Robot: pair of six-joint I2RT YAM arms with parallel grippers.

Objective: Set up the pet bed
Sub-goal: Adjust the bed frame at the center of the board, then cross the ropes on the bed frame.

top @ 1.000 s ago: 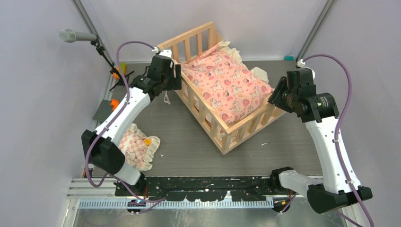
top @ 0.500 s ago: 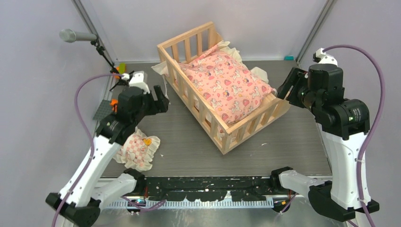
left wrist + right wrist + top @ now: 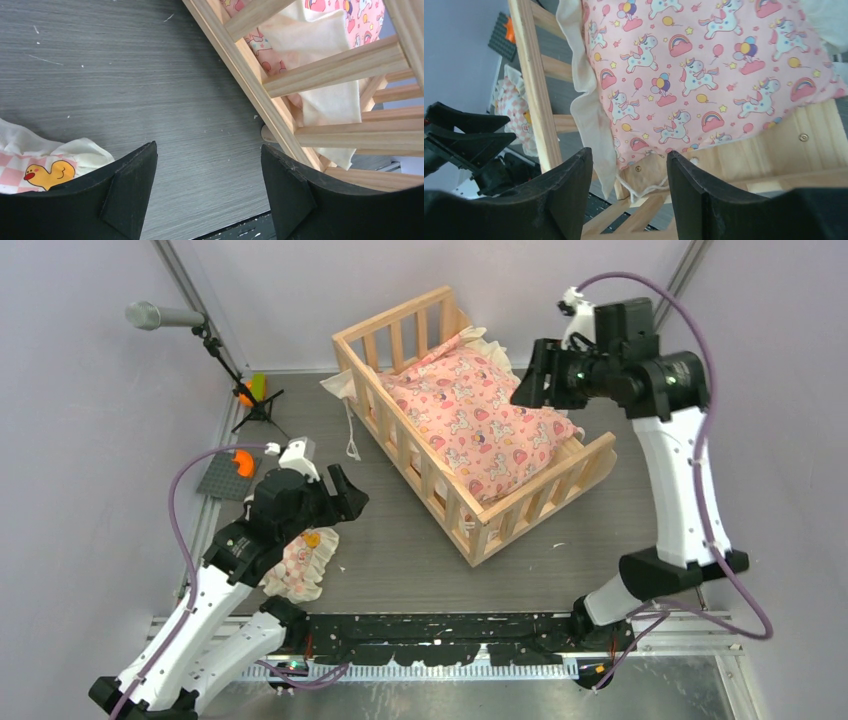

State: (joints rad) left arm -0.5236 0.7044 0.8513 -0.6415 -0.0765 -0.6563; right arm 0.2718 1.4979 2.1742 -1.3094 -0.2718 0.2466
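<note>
While both arms hang with nothing in their jaws, we count one pet bed (image 3: 540,480) on the table, just past centre toward 12 o'clock.

We count one pink cushion (image 3: 480,420) lying inside the wooden frame, its cream frill poking out at the bed's 10 o'clock corner. One small frilled pillow (image 3: 300,565) lies flat at 8 o'clock from the bed, apart from it. Of the two grippers, the left gripper (image 3: 207,147) hovers between pillow and bed with its fingers spread wide, and the right gripper (image 3: 629,152), fingers also well apart, hangs over the bed's 1 o'clock side, facing the cushion. One microphone (image 3: 160,315) stands at 10 o'clock; one grey baseplate (image 3: 222,478) lies at 9 o'clock.
</note>
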